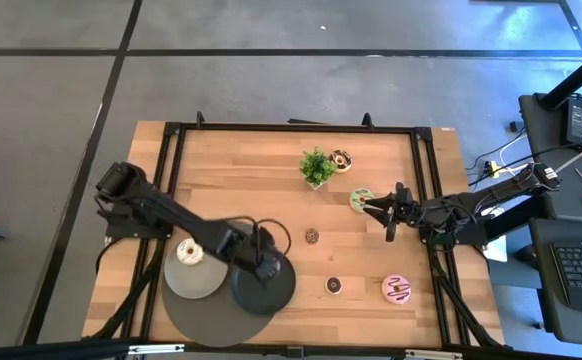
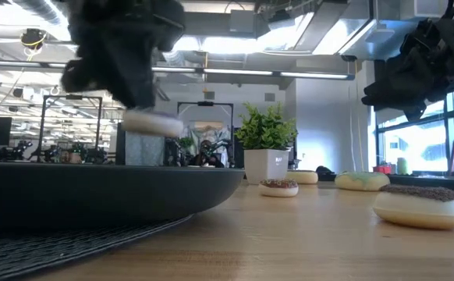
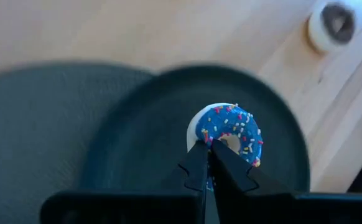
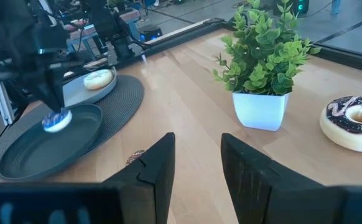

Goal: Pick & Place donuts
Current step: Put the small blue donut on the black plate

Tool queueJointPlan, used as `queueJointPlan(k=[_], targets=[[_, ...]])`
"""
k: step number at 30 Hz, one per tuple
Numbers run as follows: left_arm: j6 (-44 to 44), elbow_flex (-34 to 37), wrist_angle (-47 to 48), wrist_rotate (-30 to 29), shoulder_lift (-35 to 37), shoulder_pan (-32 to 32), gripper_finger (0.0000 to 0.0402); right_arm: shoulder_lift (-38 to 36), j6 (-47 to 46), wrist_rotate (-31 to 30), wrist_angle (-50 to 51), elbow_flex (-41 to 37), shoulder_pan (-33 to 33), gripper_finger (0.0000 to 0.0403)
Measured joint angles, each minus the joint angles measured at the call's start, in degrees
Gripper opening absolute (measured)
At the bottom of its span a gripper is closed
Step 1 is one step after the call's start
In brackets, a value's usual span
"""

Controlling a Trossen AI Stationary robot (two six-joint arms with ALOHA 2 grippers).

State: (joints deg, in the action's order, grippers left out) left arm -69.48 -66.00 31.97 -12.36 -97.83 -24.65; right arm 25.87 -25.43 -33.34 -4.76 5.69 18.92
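My left gripper (image 3: 207, 163) is shut on a blue-iced donut with sprinkles (image 3: 227, 129), above the dark plate (image 1: 271, 293); the low view also shows that donut (image 2: 153, 123). A cream donut (image 1: 189, 252) lies on the grey plate (image 1: 203, 283). My right gripper (image 4: 197, 163) is open and raised over the table beside the green donut (image 1: 360, 198), touching nothing. The chocolate donut (image 4: 354, 122) lies by the potted plant (image 4: 265, 62). The pink striped donut (image 1: 397, 290) and two tiny donuts (image 1: 312, 236) (image 1: 334, 286) lie flat on the wood. My left gripper pinches the blue donut's ring (image 3: 203, 138) between its two fingertips, one side of the ring only. The fingers come from above, pointing down. The donut is lifted clear over the dark plate (image 3: 137, 124) and hangs tilted below the fingertips.
A round woven mat (image 1: 196, 322) lies under both plates at the near left. The plant (image 1: 317, 166) stands at the far middle. A black frame (image 1: 426, 180) runs along the table's edges. Bare wood (image 1: 241, 180) lies between the plates and the plant.
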Motion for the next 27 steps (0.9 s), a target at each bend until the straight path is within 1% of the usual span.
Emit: queueJointPlan(k=[4,10,23,27], targets=[[-2.26,0.0,0.12,0.96,-2.95,-1.6,0.0008,0.02,-0.02,0.0,-0.06,0.0,0.02,0.0132],[-4.85,0.0,0.15,1.83,-5.67,-1.46,0.0008,0.0,-1.55,0.0,-0.11,0.0,0.01,0.0132],[-4.89,0.02,2.12,1.79,-6.0,-0.86,0.0008,0.02,-1.53,0.0,-0.15,0.0,0.02,0.0132],[-5.28,0.02,2.58,1.63,-6.0,-0.72,0.0015,0.02,-1.43,0.0,-0.14,0.0,0.0,0.0132]])
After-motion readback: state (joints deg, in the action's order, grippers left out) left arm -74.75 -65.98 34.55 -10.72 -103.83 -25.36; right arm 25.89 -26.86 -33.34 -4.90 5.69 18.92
